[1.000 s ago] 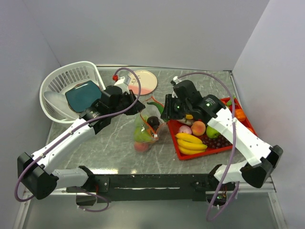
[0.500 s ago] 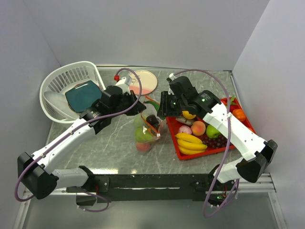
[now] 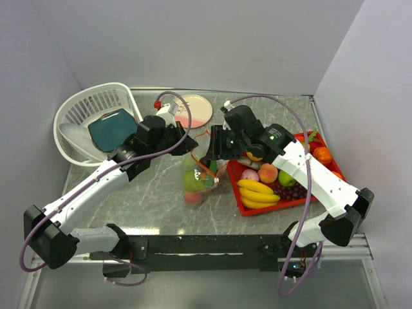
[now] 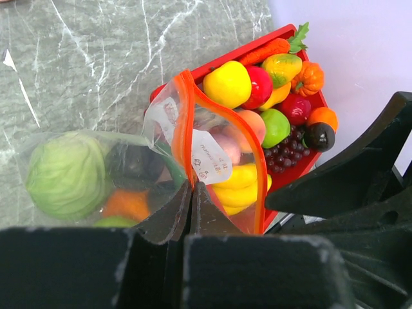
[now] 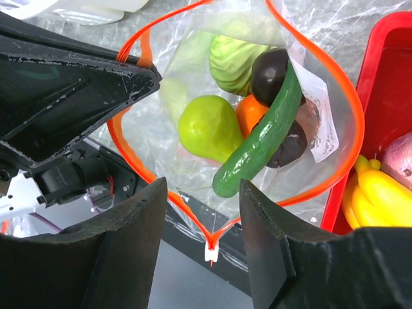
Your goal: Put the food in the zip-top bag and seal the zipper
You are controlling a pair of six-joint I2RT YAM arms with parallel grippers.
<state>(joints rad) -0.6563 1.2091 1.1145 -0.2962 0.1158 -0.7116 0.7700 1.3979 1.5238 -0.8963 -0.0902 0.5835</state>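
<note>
The clear zip-top bag [image 3: 196, 179] lies in the middle of the table with its mouth held open. It holds a green pear [image 5: 207, 125], a cucumber [image 5: 257, 148], a cabbage [image 5: 235, 61], an orange piece and dark pieces. My left gripper [image 4: 191, 188] is shut on the orange-red zipper [image 4: 185, 96] at the far rim. My right gripper [image 5: 203, 209] is open and empty, just over the mouth, with the zipper's white end piece [image 5: 210, 252] at the near rim, clear of its fingers. More food lies on the red tray [image 3: 277, 207]: bananas [image 3: 257, 191], a peach [image 3: 268, 172], grapes [image 3: 293, 192].
A white lattice basket [image 3: 80, 106] with a teal dish [image 3: 111, 129] stands at the back left. A pink plate [image 3: 196, 111] lies behind the bag. The tray sits right of the bag, near the right wall. The two grippers are close together over the bag.
My right gripper has moved left from the tray's edge to over the bag's mouth. My left gripper has kept its hold on the zipper and stayed put.
</note>
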